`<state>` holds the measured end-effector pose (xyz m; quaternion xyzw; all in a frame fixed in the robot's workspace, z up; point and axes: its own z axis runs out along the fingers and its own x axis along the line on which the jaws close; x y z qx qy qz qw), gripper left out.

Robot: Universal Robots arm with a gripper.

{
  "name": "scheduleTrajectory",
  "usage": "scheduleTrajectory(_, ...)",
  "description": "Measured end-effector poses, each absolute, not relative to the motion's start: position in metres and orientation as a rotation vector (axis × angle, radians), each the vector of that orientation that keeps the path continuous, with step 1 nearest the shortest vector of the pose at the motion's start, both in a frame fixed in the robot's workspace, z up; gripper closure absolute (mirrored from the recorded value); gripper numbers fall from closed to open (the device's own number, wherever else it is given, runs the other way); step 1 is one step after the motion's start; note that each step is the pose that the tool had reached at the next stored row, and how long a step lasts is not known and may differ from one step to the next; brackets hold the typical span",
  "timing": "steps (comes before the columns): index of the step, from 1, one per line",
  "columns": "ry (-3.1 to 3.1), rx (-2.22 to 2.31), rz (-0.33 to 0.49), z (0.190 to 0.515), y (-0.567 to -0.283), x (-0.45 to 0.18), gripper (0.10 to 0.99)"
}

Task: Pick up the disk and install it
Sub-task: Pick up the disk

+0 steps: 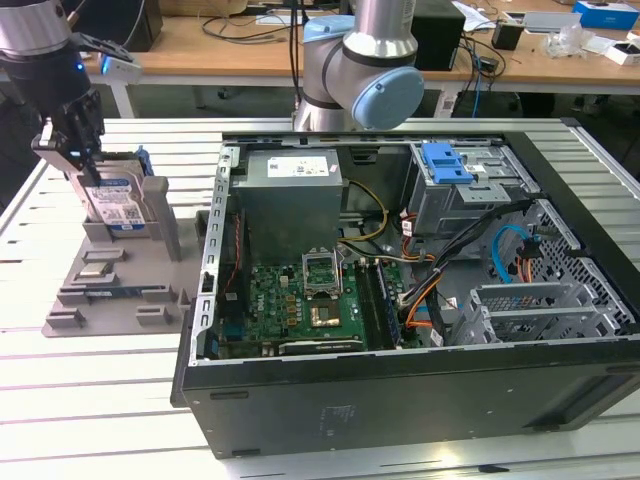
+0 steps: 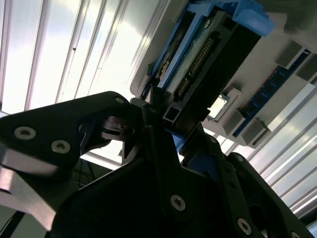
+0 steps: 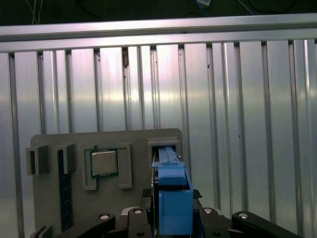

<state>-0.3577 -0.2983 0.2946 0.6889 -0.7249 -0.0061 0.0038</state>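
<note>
Looking at the disk [image 1: 118,205] parked on edge in a slot of the grey holder [image 1: 110,295] on the slatted counter [image 1: 100,400], directly under the fingers [image 2: 154,124]. Stands upright, labelled flat face turned toward the exterior camera, connector end up toward the fingers. Seems to run long-ways up and down, but hard to swear to with the lower part sunk in the slot. Pinched from both sides near the top by the fingers, closed on the blue carrier frame, not lifted out of the slot. In the second wrist view, getting a close look at the connector row [image 2: 198,64] and one thin black finger pressed flat against the frame. In the first wrist view, looking straight down the disk's thin top edge, plus a square chip [image 3: 104,162] nested in a holder pocket just beside the fingers. From the exterior view, getting the wider scene instead: an open computer case [image 1: 400,400] well off to the exterior view's right of the fingers, with a lone blue bracket [image 1: 447,162] up in the drive bay and a grey power supply [image 1: 290,180] nearer the fingers' side.
</note>
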Motion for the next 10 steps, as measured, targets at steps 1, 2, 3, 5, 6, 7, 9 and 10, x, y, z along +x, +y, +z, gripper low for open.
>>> scheduleTrajectory(1,-2.271,2.159,-0.019,0.296,-0.298,-0.358,0.714)
scheduleTrajectory(2,-2.271,2.159,-0.019,0.299,-0.298,-0.358,0.714)
scheduleTrajectory(3,-2.271,2.159,-0.019,0.301,-0.298,-0.358,0.714)
scheduleTrajectory(5,-2.272,2.159,-0.019,0.305,-0.298,-0.358,0.714)
scheduleTrajectory(6,-2.272,2.159,-0.019,0.308,-0.298,-0.358,0.714)
scheduleTrajectory(7,-2.272,2.159,-0.019,0.310,-0.298,-0.358,0.714)
scheduleTrajectory(9,-2.271,2.159,-0.019,0.313,-0.298,-0.358,0.714)
scheduleTrajectory(10,-2.271,2.159,-0.019,0.314,-0.298,-0.358,0.714)
